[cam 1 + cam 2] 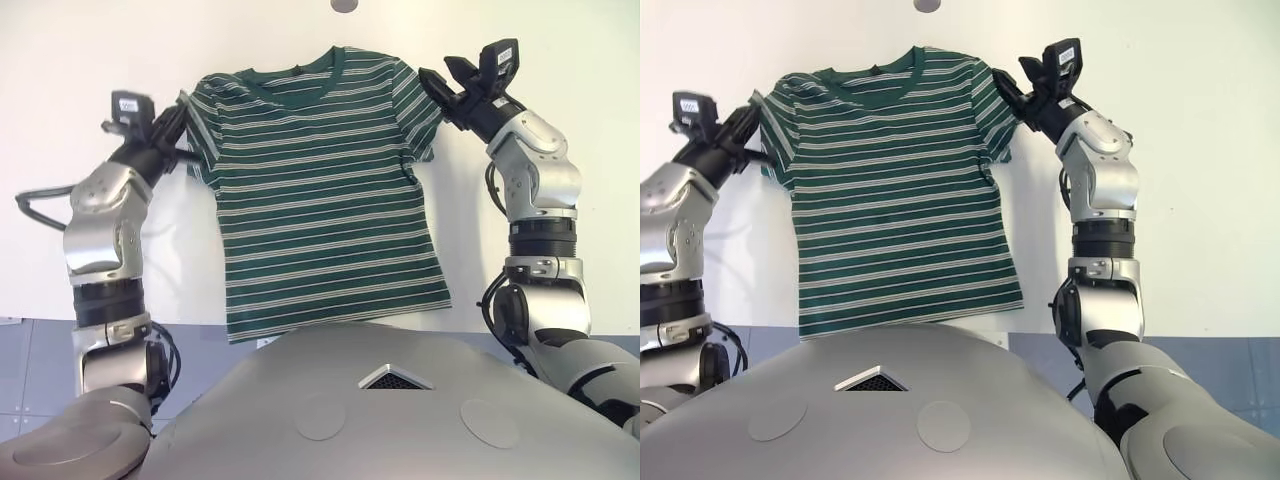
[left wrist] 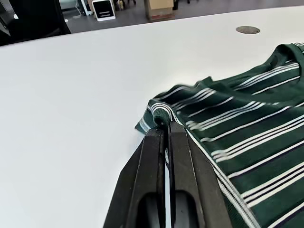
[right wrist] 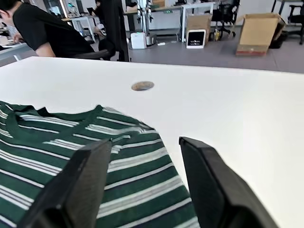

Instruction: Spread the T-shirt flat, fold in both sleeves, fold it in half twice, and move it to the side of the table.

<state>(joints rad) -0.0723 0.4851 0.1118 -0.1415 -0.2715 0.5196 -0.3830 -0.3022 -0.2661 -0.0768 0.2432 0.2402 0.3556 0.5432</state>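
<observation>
While T-shirt (image 1: 325,200) lies flat on white table (image 2: 71,95) (boxes (image 3: 259,26) behind), left tool (image 2: 164,127) pinches sleeve (image 2: 190,102); right tool (image 3: 145,141) spread.

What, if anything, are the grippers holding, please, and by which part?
The left gripper pinches the T-shirt by its sleeve hem; the right gripper is open.

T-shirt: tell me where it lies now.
In the head views the T-shirt lies flat on the table straight ahead, between the left gripper, shut on its sleeve hem, and the right gripper, open over the other sleeve.
</observation>
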